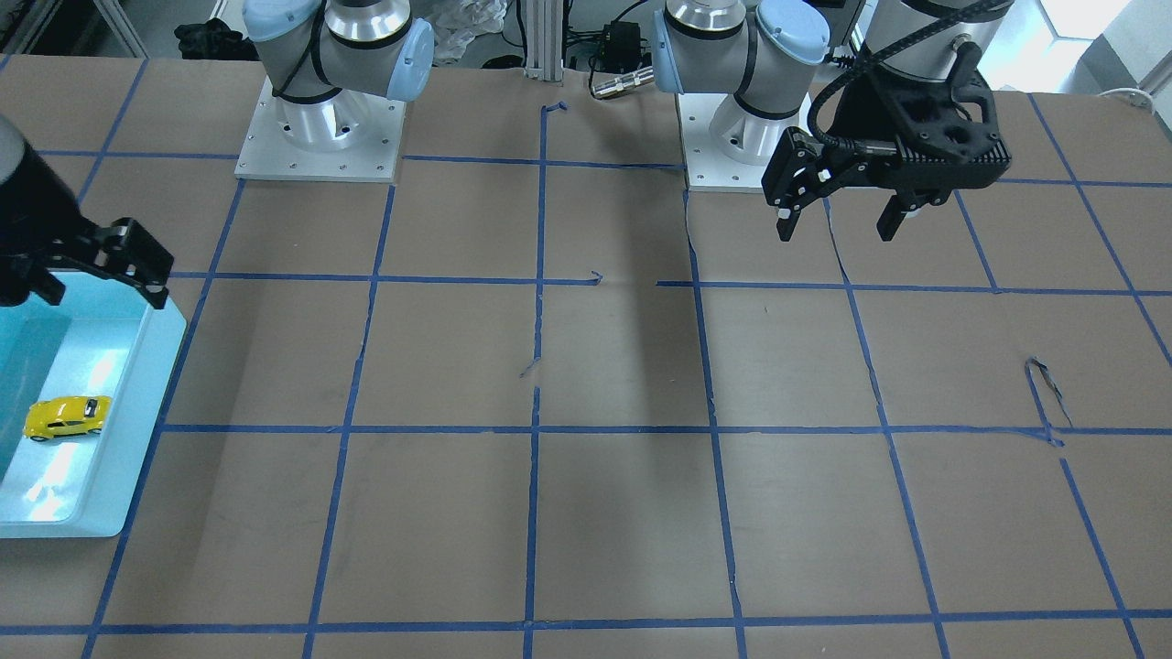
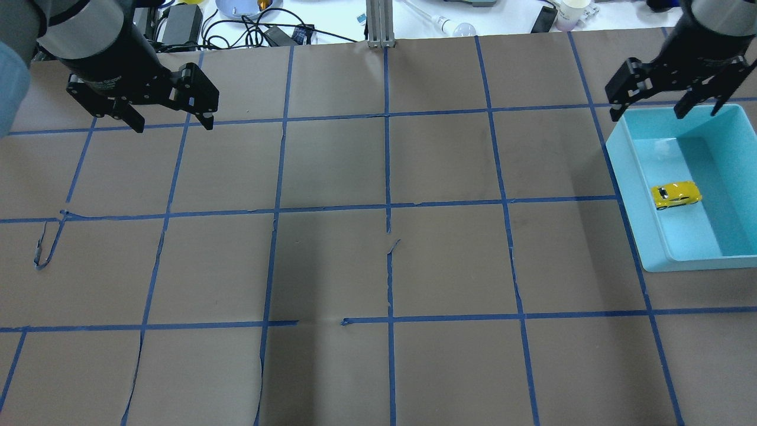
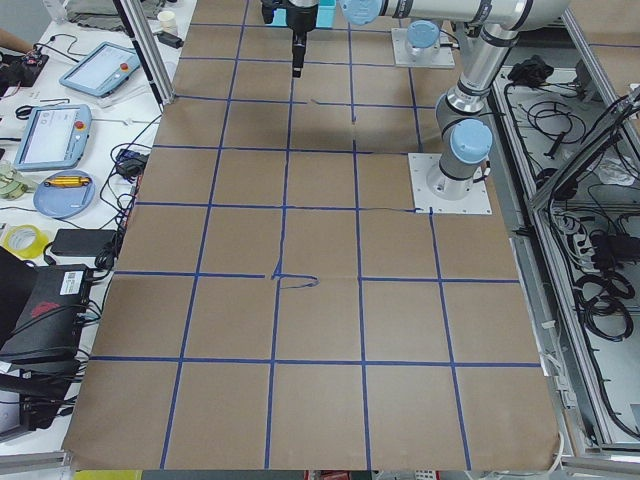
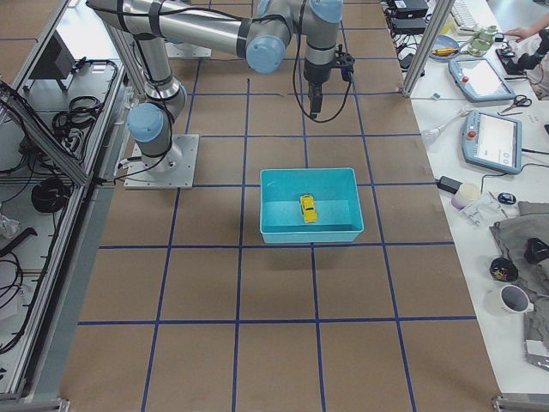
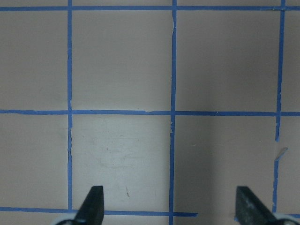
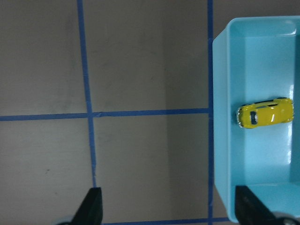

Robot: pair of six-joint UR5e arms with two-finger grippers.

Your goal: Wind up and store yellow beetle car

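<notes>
The yellow beetle car (image 2: pixel 676 194) lies on the floor of a light-blue bin (image 2: pixel 627 177) at the table's right side. It also shows in the front view (image 1: pixel 66 416), the right side view (image 4: pixel 306 208) and the right wrist view (image 6: pixel 264 112). My right gripper (image 2: pixel 665 112) hangs open and empty high near the bin, and shows in the front view (image 1: pixel 99 293). In its wrist view (image 6: pixel 168 206) the car lies ahead and to the right. My left gripper (image 2: pixel 173 125) is open and empty above bare table at the far left, as in its wrist view (image 5: pixel 169 206).
Brown paper with a blue tape grid covers the table. A loose tape curl (image 2: pixel 47 242) lies at the left. The arm bases (image 1: pixel 320 137) (image 1: pixel 742 137) stand at the robot's edge. Cables and a cup (image 2: pixel 571 12) lie beyond the far edge.
</notes>
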